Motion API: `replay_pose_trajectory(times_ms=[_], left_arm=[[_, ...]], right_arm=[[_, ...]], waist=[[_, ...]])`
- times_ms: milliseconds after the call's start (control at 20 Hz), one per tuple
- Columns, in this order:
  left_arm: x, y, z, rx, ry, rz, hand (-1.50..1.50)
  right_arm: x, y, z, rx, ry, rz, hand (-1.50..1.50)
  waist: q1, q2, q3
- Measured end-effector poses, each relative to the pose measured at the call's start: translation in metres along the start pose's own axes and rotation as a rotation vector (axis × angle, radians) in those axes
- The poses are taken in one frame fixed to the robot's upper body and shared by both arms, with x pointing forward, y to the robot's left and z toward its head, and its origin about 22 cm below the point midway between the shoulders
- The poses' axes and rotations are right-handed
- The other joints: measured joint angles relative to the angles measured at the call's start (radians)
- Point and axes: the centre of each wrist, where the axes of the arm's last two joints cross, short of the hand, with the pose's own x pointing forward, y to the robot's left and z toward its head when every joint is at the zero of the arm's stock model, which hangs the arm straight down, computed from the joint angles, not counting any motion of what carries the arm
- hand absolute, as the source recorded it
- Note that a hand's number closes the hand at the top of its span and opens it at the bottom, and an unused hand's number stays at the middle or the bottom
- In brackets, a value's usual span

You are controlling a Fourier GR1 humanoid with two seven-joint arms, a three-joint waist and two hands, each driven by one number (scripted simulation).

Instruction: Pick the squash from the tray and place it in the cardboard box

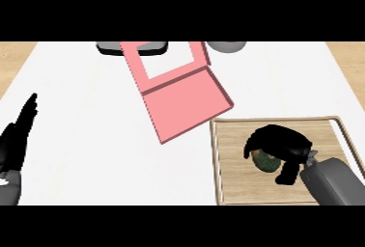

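The one dark green rounded squash (pixel 267 160) is lying on the single pale wooden tray (pixel 231 159) at the counter's near right corner, the right hand (pixel 281 144) curling round it, and could slip before reaching the one open pink box (pixel 182 103), while the left hand (pixel 18 135) is resting straight-fingered at the left edge.

tray (pixel 228 193): we see pale wood grain, matt
bench (pixel 92 144): plain white, smooth, no shine
box (pixel 187 103): flat pink, matt, looks like card to us
squash (pixel 267 161): dark green, mottled skin
robot hand (pixel 281 142): matt black
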Motion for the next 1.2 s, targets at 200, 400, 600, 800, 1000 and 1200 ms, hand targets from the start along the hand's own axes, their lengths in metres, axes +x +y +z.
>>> replay_pose_trajectory(times_ms=[200,400,600,800,1000,1200], left_arm=[[-0.01,-0.001,0.0,-0.006,0.005,0.001,0.0],[-0.008,-0.002,0.0,0.0,0.009,0.004,0.0],[-0.016,0.001,0.003,0.017,0.03,0.004,0.0],[-0.018,0.007,0.004,0.038,0.045,0.003,0.0],[-0.019,0.009,0.006,0.031,0.039,0.001,0.0],[-0.019,0.006,0.005,0.027,0.033,0.0,0.0]], right_arm=[[0.0,-0.002,-0.008,-0.079,-0.001,0.05,1.5],[-0.003,-0.008,-0.009,-0.177,0.034,0.08,1.5],[-0.011,0.003,0.004,-0.31,0.323,-0.023,1.5],[-0.01,0.02,0.019,-0.451,0.652,-0.113,1.5],[0.013,0.012,0.03,-0.594,0.849,-0.099,1.5],[0.049,-0.015,0.04,-0.782,0.874,-0.032,1.5]], waist=[[-0.002,-0.001,-0.003],[-0.002,0.0,-0.001],[-0.031,-0.005,0.0],[-0.057,-0.011,0.001],[-0.05,-0.01,0.002],[-0.042,-0.008,0.003]])
